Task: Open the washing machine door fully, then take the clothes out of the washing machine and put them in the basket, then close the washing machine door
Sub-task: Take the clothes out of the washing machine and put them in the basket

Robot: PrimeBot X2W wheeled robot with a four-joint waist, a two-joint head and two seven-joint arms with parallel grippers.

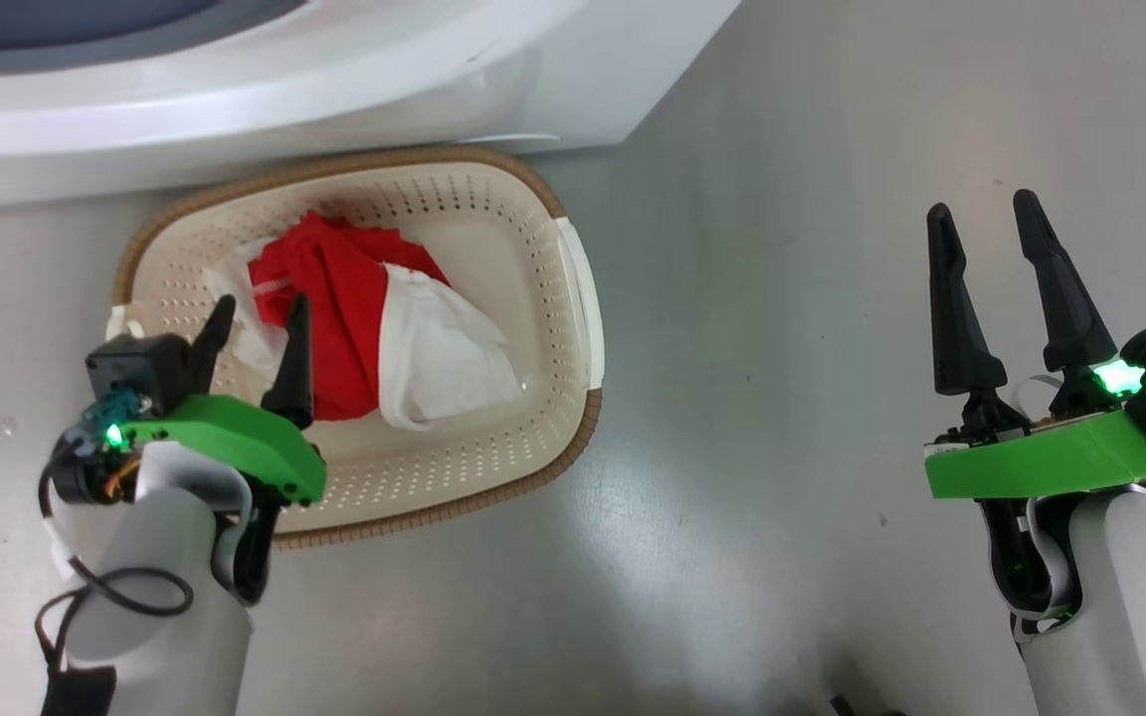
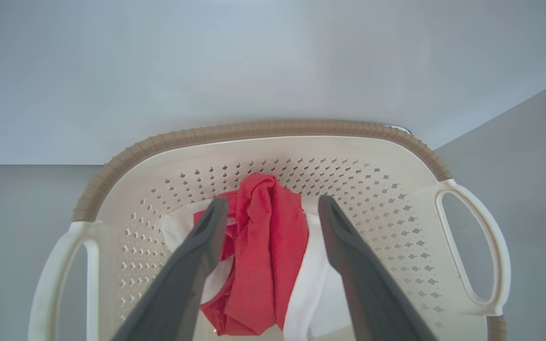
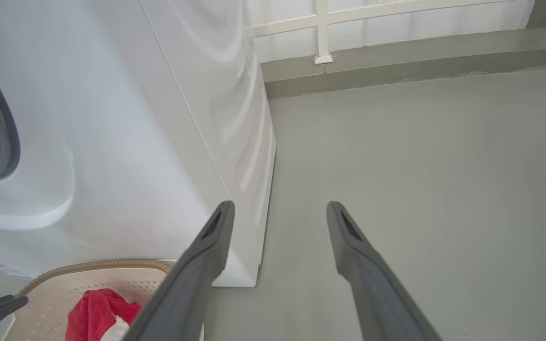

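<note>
A smooth matt grey floor (image 1: 782, 348) spreads across the room, with soft pale patches of reflected light on it. In the right wrist view it runs back to a low grey kerb (image 3: 420, 57) along the far side. Above the kerb stands a white wall panel (image 3: 420, 19), framed by thin white bars (image 3: 321, 28).

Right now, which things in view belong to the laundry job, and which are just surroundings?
Job:
- washing machine
- basket, in front of it
- clothes, in the basket
- left gripper, open over the clothes
- right gripper, open over the floor

Just there:
- floor
- white railing
- grey ledge below it
</note>
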